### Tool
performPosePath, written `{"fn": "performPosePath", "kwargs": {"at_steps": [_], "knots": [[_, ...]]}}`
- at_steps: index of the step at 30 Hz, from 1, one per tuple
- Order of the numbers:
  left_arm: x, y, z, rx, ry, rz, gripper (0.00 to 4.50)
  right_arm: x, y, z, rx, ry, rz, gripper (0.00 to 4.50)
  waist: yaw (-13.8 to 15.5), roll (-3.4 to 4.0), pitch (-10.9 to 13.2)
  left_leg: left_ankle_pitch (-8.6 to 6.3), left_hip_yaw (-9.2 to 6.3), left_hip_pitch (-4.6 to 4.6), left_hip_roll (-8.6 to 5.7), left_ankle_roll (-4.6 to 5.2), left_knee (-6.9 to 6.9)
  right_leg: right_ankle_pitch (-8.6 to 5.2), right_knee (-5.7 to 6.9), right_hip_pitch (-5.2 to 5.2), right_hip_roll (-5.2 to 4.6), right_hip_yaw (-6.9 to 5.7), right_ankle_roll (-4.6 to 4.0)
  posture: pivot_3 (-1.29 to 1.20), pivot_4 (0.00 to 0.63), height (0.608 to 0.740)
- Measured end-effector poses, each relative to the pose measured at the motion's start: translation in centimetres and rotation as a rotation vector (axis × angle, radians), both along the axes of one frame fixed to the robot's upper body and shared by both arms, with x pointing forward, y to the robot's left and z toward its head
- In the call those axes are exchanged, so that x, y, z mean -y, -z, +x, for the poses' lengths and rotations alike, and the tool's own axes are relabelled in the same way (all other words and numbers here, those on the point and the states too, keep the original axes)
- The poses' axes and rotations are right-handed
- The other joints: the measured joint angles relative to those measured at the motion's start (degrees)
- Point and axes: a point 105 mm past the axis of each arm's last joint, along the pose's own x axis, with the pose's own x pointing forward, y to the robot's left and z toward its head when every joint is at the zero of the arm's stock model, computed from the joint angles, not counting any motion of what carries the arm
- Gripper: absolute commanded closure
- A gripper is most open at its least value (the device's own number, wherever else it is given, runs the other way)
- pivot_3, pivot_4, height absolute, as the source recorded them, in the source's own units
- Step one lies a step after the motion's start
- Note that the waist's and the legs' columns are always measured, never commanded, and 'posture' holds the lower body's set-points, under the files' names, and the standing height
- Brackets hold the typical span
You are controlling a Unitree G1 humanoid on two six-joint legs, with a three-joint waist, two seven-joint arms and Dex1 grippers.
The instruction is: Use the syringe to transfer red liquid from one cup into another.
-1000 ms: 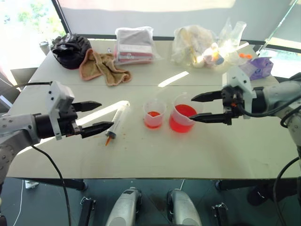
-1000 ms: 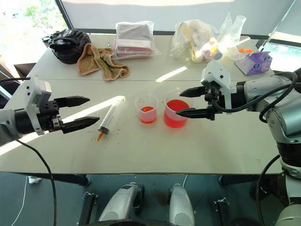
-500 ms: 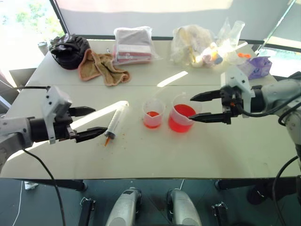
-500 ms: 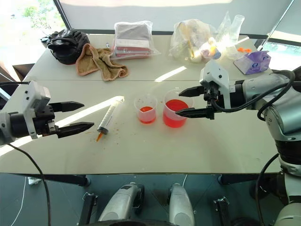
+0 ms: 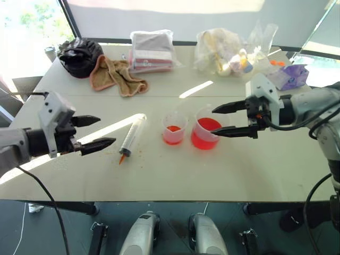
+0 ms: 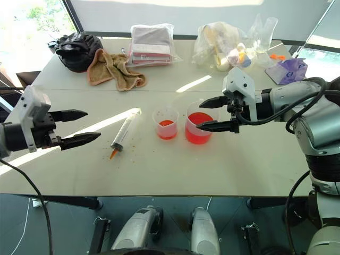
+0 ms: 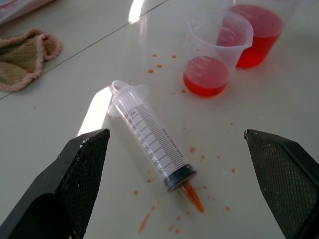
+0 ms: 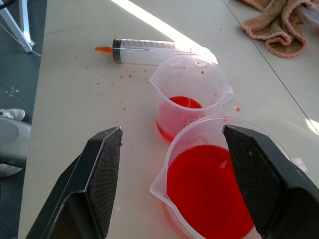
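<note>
Retreating from the syringe (image 5: 132, 137), left gripper (image 5: 98, 132) now sits farther off than a second ago, fingers spread, empty, pointing level toward it. One syringe, lying flat on the table (image 5: 175, 175). Two cups: smaller cup (image 5: 173, 128), beaker (image 5: 205, 133) just below the right gripper (image 5: 222, 120), also spread.
</note>
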Motion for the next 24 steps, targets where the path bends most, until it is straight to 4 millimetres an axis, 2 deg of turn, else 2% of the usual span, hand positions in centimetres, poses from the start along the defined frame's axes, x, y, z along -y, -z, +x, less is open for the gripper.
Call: {"fn": "performPosePath", "kwargs": {"at_steps": [2, 7, 9, 11, 14, 18, 24], "knots": [[0.2, -0.1, 0.6, -0.014, -0.033, 0.003, 0.02, 0.0, -0.1, 0.0, 0.004, 0.001, -0.002, 1.12, -0.03, 0.00, 0.00, 0.00, 0.01, 0.00, 0.00, 0.00, 0.00, 0.05, 0.00, 0.00, 0.01, 0.00, 0.10, 0.00, 0.150, 0.740], [2.6, -1.3, 2.4, -0.099, -0.087, -0.019, 0.02, 0.1, -0.4, 0.1, 0.018, 0.006, -0.003, 1.12, -0.04, -0.03, 0.00, 0.02, -0.04, 0.02, -0.02, 0.01, 0.11, 0.13, 0.08, 0.08, 0.20, -0.08, 0.24, 0.00, 0.150, 0.740], [3.7, -1.6, 3.8, -0.170, -0.111, -0.108, 0.02, 0.3, -0.6, 0.3, 0.028, 0.020, -0.007, 1.12, 0.02, -0.03, 0.00, 0.04, -0.08, 0.08, 0.01, 0.01, 0.16, 0.13, 0.11, 0.16, 0.34, -0.09, 0.24, 0.00, 0.150, 0.740], [4.5, -1.1, 5.0, -0.268, -0.152, -0.136, 0.02, 0.3, -0.7, 0.3, 0.035, 0.024, -0.010, 1.12, -0.04, -0.05, -0.01, 0.04, -0.13, 0.10, 0.04, 0.00, 0.22, 0.13, 0.13, 0.22, 0.41, -0.08, 0.25, 0.00, 0.150, 0.740], [4.4, 0.0, 7.2, -0.374, -0.273, -0.110, 0.02, 0.3, -0.7, 0.2, 0.037, 0.026, -0.014, 1.12, -0.28, -0.05, -0.01, 0.05, -0.12, 0.11, 0.05, -0.02, 0.21, 0.13, 0.17, 0.18, 0.42, -0.04, 0.25, 0.00, 0.150, 0.740], [4.3, 1.1, 9.8, -0.432, -0.443, 0.039, 0.02, 0.7, -0.7, 0.1, 0.037, 0.053, -0.019, 1.12, -0.05, -0.05, -0.01, 0.08, -0.14, 0.10, 0.05, -0.08, 0.19, 0.13, 0.19, 0.15, 0.42, -0.01, 0.24, 0.00, 0.150, 0.740], [6.0, 1.8, 11.6, -0.501, -0.529, 0.133, 0.02, 0.6, -0.9, -0.1, 0.050, 0.060, -0.017, 1.12, 0.08, -0.05, -0.01, 0.07, -0.13, 0.08, 0.03, -0.08, 0.18, 0.14, 0.16, 0.14, 0.40, 0.02, 0.25, 0.00, 0.150, 0.740]]}}
